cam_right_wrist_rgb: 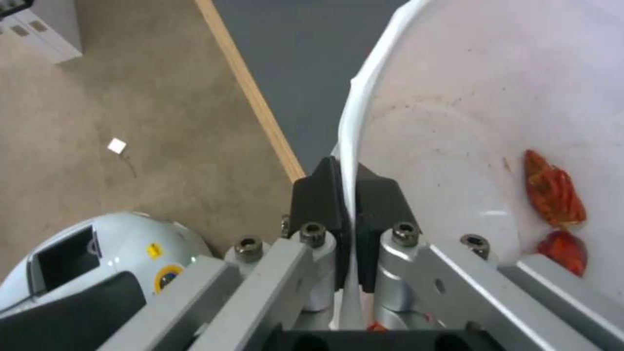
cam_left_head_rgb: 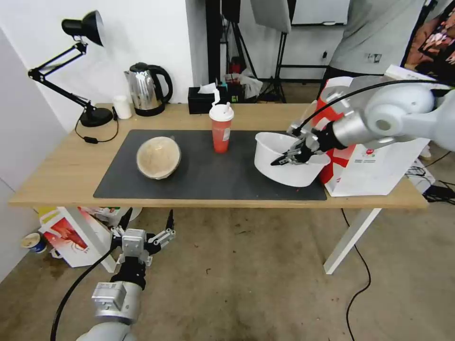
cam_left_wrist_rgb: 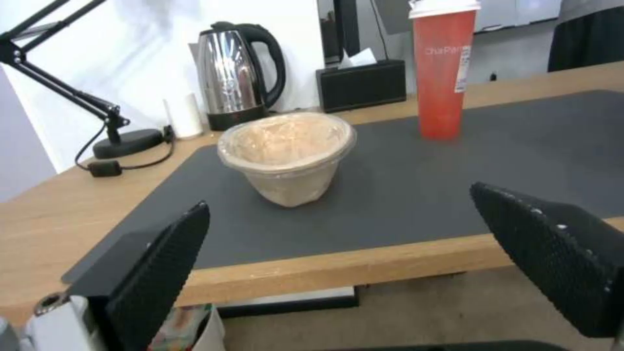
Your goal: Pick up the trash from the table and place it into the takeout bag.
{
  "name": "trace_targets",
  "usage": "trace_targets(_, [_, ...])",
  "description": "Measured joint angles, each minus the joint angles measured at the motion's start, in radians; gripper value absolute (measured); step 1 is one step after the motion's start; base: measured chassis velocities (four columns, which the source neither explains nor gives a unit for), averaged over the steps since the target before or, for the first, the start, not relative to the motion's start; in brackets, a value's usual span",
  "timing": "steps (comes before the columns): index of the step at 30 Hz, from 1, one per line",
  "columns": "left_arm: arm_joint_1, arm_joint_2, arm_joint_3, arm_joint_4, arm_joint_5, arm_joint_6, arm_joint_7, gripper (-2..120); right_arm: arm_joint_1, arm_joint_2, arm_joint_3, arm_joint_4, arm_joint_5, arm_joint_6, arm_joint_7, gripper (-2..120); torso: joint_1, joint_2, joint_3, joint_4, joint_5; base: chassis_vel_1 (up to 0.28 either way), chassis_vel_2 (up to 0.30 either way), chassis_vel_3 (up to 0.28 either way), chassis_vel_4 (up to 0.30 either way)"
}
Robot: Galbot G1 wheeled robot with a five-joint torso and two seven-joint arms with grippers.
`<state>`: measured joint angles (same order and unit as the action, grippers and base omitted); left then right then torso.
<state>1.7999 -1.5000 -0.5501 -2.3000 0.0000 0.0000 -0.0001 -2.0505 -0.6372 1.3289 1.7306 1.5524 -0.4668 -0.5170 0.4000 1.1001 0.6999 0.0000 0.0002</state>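
Pinching white bowl (cam_left_head_rgb: 289, 163) rim, right gripper (cam_left_head_rgb: 290, 157) fingers clamped for lift toward takeout bag (cam_left_head_rgb: 374, 163) just right; left gripper (cam_left_head_rgb: 144, 225) parked in front of table (cam_left_head_rgb: 61, 175), fingers apart

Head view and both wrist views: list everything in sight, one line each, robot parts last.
Big white plastic bowl: 1, white with red scraps, mat's right end, rim pinched.
Red drink cup with white lid and straw: 1, mat's back middle.
Tan lidded bowl: 1, mat's left part.
Dark grey rectangular mat: 1, on the table.
Light-wood table: 1, white legs.
White-and-red takeout bag: 1, table's right end.
Steel kettle: 1, back left.
Black tissue box: 1, back middle.
Black desk lamp: 1, back left corner.
Right end effector: shut on the bowl's rim.
Left end effector: open, in front of the table's front edge.
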Motion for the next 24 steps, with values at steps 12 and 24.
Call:
trace_targets(12, [0.0,0.0,0.0,0.0,0.0,0.0,0.0,100,0.341,0.018,-0.201,0.143,-0.01,0.019,-0.08,0,0.0,0.0,0.0,0.0001,-0.0003,0.0,0.0,0.0,0.0])
trace_targets(24, [0.0,0.0,0.0,0.0,0.0,0.0,0.0,100,0.515,-0.054,-0.254,0.166,0.035,0.034,-0.132,0,0.0,0.0,0.0,0.0,-0.0004,0.0,0.0,0.0,0.0])
